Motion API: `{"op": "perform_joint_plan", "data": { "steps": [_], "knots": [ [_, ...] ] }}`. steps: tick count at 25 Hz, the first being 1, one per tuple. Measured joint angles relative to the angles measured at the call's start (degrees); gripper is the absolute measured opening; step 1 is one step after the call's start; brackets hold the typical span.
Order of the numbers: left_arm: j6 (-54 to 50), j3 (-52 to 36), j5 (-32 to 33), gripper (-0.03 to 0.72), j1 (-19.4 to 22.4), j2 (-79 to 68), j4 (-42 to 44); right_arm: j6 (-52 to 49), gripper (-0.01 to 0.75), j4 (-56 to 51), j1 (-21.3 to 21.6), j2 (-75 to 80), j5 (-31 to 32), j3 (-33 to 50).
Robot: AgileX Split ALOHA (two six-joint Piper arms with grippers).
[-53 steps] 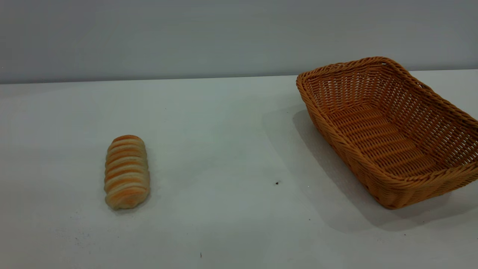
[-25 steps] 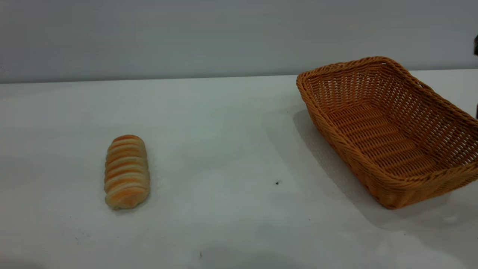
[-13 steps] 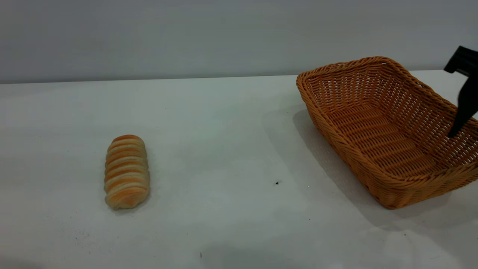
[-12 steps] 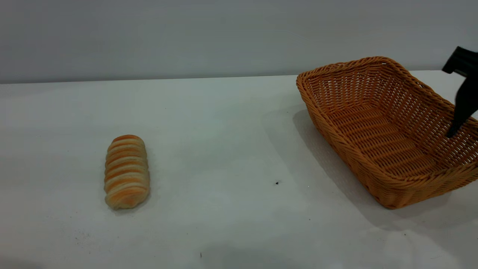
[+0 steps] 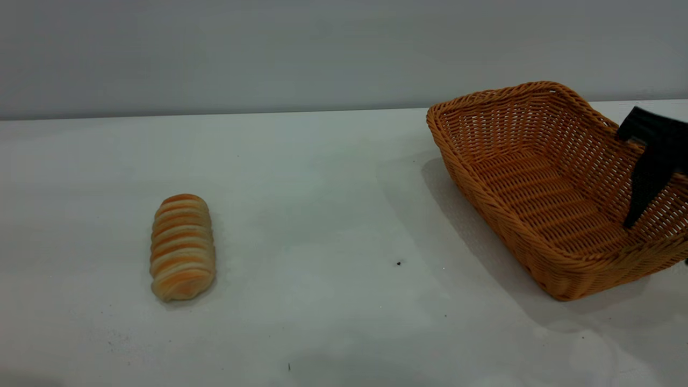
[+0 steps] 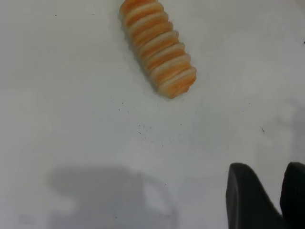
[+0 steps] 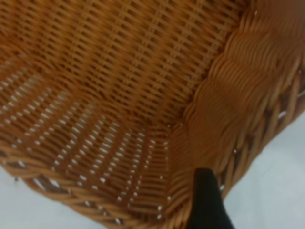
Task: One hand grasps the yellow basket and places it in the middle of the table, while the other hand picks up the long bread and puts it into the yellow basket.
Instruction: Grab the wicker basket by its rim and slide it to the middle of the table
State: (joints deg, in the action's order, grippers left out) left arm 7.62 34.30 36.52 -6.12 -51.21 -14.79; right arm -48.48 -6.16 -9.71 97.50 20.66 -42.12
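Observation:
The long bread lies on the white table at the left, and also shows in the left wrist view. My left gripper hovers over bare table short of the bread, its fingers part open and empty; it is out of the exterior view. The yellow basket stands at the right. My right gripper is open astride the basket's right wall. One finger reaches inside the basket; it shows at the braided rim in the right wrist view. The basket's inside is empty.
A grey wall runs behind the table's back edge. A few dark specks dot the tabletop between bread and basket. The left arm's shadow falls on the table near the bread.
My right gripper has come in from the right edge and dropped lower, one finger now inside the basket. The basket and the bread have not moved.

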Motion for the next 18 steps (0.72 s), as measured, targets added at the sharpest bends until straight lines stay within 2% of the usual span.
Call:
{"op": "perform_joint_plan", "data": {
  "steps": [12, 15, 18],
  "knots": [
    [0.0, 0.0, 0.0, 0.235, 0.0, 0.0, 0.0, 0.0, 0.553, -1.2, 0.0, 7.5, -5.9, -0.2],
    [0.0, 0.0, 0.0, 0.235, 0.0, 0.0, 0.0, 0.0, 0.507, -1.4, 0.0, 9.3, -8.1, -0.2],
    [0.1, 0.0, 0.0, 0.235, 0.0, 0.0, 0.0, 0.0, 0.403, -1.7, 0.0, 10.5, -10.2, -0.3]
  ]
}}
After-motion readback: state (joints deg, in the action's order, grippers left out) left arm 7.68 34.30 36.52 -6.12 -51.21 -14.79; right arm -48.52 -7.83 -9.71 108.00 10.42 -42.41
